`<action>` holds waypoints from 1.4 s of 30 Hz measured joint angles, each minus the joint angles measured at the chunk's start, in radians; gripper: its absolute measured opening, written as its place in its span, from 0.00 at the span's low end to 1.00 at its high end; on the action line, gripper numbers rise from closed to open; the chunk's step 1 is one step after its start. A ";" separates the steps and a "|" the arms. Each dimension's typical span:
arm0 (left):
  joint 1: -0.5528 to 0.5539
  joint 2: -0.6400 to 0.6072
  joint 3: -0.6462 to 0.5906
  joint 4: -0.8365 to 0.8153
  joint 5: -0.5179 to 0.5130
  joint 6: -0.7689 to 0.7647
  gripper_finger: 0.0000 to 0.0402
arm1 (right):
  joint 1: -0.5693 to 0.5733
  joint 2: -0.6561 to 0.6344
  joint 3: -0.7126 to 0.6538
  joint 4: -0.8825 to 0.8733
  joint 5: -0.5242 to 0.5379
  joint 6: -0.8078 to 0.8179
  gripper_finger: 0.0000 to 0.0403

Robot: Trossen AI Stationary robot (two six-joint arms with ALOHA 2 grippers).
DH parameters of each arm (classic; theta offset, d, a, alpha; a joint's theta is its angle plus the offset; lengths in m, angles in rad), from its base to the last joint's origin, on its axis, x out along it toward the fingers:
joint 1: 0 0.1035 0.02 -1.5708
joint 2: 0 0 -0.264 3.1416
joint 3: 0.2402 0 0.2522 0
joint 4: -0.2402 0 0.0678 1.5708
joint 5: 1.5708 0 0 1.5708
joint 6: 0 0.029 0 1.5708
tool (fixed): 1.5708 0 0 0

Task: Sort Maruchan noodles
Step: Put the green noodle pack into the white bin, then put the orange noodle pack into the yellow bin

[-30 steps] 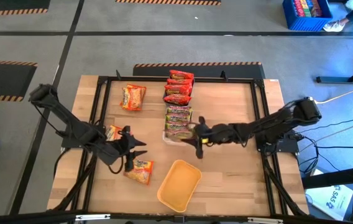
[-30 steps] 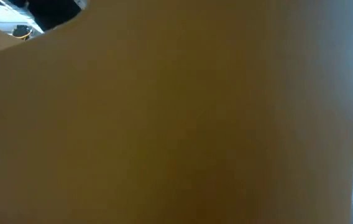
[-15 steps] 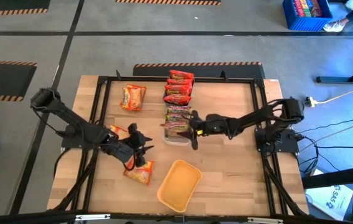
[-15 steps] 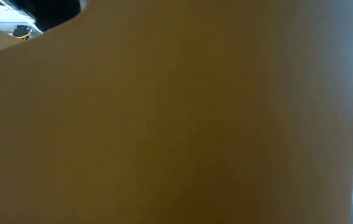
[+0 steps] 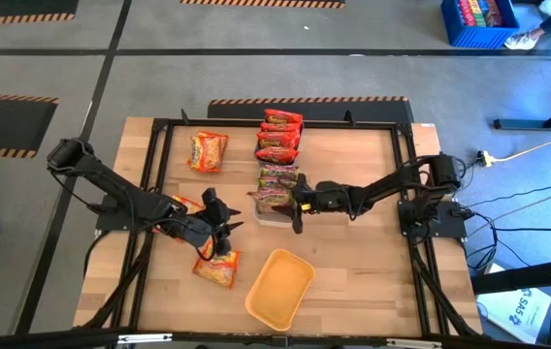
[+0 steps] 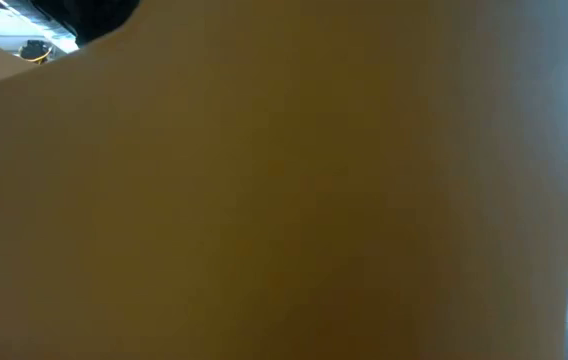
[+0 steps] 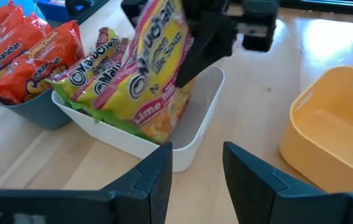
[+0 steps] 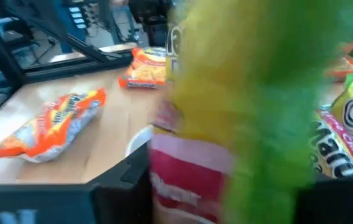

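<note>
We are well along: red packets [image 5: 279, 136] fill the blue-grey tray [image 7: 30, 109], green ones the white tray [image 7: 189, 134]. Our right tool [image 5: 295, 201] grips a green packet [image 7: 158, 68] over it. Our left tool [image 5: 219, 236] hangs open above an orange packet [image 5: 217, 269]; more orange packets [image 5: 208, 151] lie loose on the bench [image 5: 353, 262], the orange tray [image 5: 280, 287] empty.

Overhead straight down, low view blocked close, wrist cameras near white tray [image 7: 192, 134]

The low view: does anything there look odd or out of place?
Yes. The low view is almost wholly filled by a blurred yellow-brown surface, so the table cannot be seen in it. It may be the yellow tray standing close before that camera, but this cannot be confirmed.
</note>
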 joint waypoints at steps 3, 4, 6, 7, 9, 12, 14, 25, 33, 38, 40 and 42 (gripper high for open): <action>0.000 0.000 0.000 0.009 0.000 0.000 0.34 | 0.000 0.017 0.010 -0.008 0.027 0.055 0.47; 0.000 0.000 0.000 0.011 0.000 0.000 0.34 | 0.000 0.020 0.014 -0.005 0.029 0.059 0.48; 0.000 0.000 0.000 0.020 0.005 0.000 0.34 | 0.000 0.023 0.019 -0.003 0.030 0.056 0.51; 0.000 0.000 0.000 0.019 0.008 0.000 0.34 | 0.000 0.023 0.020 -0.005 0.034 0.055 0.52; 0.000 0.000 0.000 0.018 0.027 0.000 0.34 | 0.000 0.023 0.022 -0.012 0.040 0.054 0.54; 0.000 0.000 0.000 0.018 0.046 0.000 0.34 | 0.001 0.022 0.022 -0.027 0.062 0.023 0.58; 0.000 0.000 0.000 0.016 0.047 0.000 0.34 | 0.001 0.003 0.021 -0.052 0.034 -0.023 0.60; -0.002 0.000 0.000 0.016 0.049 0.000 0.34 | 0.044 -0.331 0.022 -0.514 -0.090 0.069 0.63; -0.006 0.048 0.001 0.062 0.123 -0.044 0.34 | 0.246 -0.309 0.020 -0.449 -0.037 0.083 0.63; -0.055 0.036 0.000 0.052 0.256 -0.172 0.34 | 0.288 -0.279 0.021 -0.371 0.024 0.082 0.63; -0.087 0.015 0.000 0.053 0.305 -0.248 0.34 | 0.292 -0.278 0.021 -0.365 0.029 0.116 0.63; -0.127 0.004 0.002 0.025 0.335 -0.347 0.34 | 0.295 -0.278 0.021 -0.354 0.028 0.145 0.63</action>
